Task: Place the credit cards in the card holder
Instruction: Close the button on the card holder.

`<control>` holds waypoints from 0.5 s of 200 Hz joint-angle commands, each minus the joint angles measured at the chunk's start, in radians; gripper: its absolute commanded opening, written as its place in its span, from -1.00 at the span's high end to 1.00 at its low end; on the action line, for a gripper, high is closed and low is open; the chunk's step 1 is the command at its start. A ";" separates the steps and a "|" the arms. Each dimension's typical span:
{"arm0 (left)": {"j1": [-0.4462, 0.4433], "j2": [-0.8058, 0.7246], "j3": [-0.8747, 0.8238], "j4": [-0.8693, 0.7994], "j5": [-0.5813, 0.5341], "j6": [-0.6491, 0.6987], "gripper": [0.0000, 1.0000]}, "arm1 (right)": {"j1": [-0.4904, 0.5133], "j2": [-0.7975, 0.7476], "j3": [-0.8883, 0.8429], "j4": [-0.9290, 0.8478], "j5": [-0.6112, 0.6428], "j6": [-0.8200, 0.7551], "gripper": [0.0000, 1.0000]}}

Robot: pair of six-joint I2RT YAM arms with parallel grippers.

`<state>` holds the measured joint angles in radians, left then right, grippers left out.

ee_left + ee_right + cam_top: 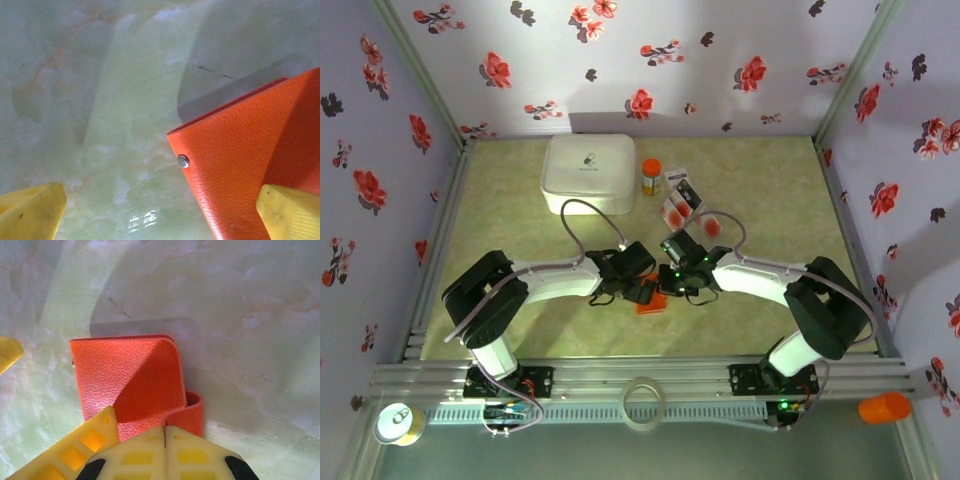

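Observation:
The orange-red card holder (651,304) lies on the green mat between my two grippers. In the right wrist view the card holder (125,375) lies closed, with one flap curling up at its right edge. My right gripper (165,430) is shut on that flap. My left gripper (160,196) is open, straddling a corner of the card holder (240,160) next to its metal stud. Its right fingertip (290,212) sits over the leather, the left one over the bare mat. The credit cards (680,198) lie in a loose group behind the grippers, some white with red blotches.
A big white rounded box (587,172) stands at the back, with a small orange-capped bottle (651,177) beside it. A tape ring (644,400) lies on the near rail between the arm bases. Flowered walls close in the mat on three sides.

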<state>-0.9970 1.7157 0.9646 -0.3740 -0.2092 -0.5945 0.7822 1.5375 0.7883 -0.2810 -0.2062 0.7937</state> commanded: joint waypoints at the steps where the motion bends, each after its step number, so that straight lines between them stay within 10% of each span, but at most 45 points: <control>1: -0.011 0.046 -0.041 -0.046 -0.013 0.012 -1.00 | -0.005 0.027 -0.020 -0.002 -0.006 0.014 1.00; 100: -0.009 0.051 -0.041 -0.046 -0.013 0.010 -1.00 | -0.003 0.055 -0.070 0.022 -0.024 0.025 1.00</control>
<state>-0.9970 1.7157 0.9638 -0.3737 -0.2092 -0.5945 0.7765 1.5505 0.7692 -0.2337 -0.2184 0.7971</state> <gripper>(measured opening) 0.998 0.063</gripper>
